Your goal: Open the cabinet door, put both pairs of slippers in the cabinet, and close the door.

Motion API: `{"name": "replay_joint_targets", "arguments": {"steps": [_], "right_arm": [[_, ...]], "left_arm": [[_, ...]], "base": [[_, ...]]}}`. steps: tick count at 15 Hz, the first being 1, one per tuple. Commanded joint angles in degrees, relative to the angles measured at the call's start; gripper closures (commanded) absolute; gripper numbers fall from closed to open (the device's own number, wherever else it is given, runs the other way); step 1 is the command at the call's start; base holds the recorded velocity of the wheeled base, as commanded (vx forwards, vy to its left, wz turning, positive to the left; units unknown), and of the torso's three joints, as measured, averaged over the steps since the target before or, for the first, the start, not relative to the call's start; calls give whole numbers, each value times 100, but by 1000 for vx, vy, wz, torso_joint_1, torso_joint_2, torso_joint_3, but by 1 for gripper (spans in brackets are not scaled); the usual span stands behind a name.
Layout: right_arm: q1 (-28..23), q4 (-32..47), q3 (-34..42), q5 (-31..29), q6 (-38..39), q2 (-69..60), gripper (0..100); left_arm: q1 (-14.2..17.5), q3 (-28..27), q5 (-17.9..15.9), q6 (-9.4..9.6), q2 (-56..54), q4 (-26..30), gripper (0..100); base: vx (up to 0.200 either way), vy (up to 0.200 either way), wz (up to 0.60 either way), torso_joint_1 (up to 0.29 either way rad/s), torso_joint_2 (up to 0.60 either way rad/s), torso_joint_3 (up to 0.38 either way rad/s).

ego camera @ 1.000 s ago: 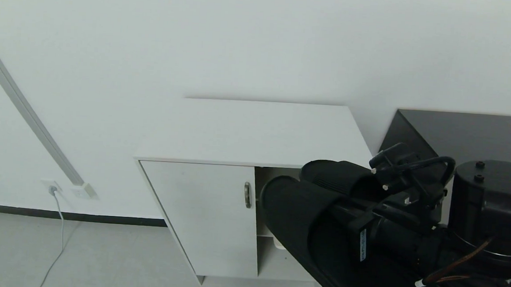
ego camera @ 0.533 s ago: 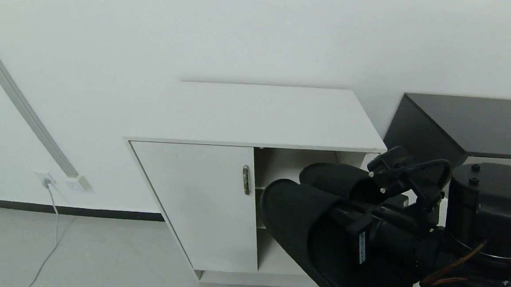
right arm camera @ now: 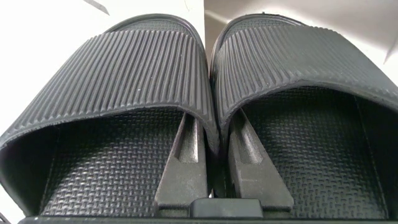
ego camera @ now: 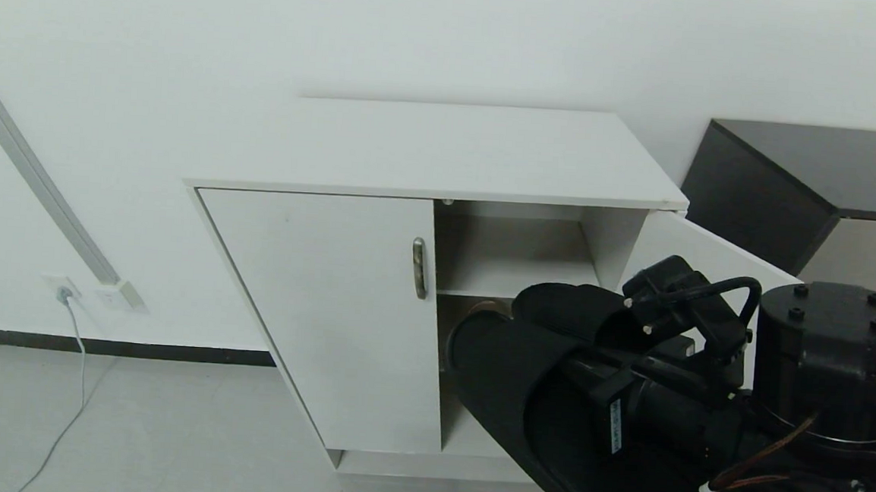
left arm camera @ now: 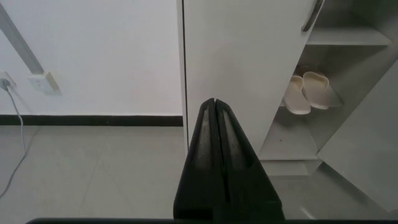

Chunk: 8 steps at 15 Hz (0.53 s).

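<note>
Head camera looks down on the cabinet [ego camera: 459,148]; the left wrist camera faces it from lower; the right wrist camera sits tight against the black slippers [right arm camera: 149,74].

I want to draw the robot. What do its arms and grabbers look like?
Both are black. The left gripper has two long flat fingers that narrow to a tip. The right gripper has grooved, wedge-shaped fingers. The right arm is thick and round, with a bolted drum joint, a looping black cable, a brown wire and a white label.
</note>
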Motion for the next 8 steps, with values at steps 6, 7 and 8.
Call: {"name": "replay_joint_targets", "arguments": {"steps": [6, 7, 8], "right_arm": [[2, -3, 26, 1, -18, 28, 100], [2, -3, 35, 1, -18, 28, 100], [2, -3, 35, 1, -18, 28, 100]], "left_arm": [[0, 0, 4, -4, 7, 0, 100], [0, 0, 4, -4, 7, 0, 100], [0, 0, 4, -4, 7, 0, 100]], "base": [[0, 0, 0, -158, 490, 321], [0, 0, 0, -119, 471, 334], [0, 0, 0, -119, 476, 339]]}}
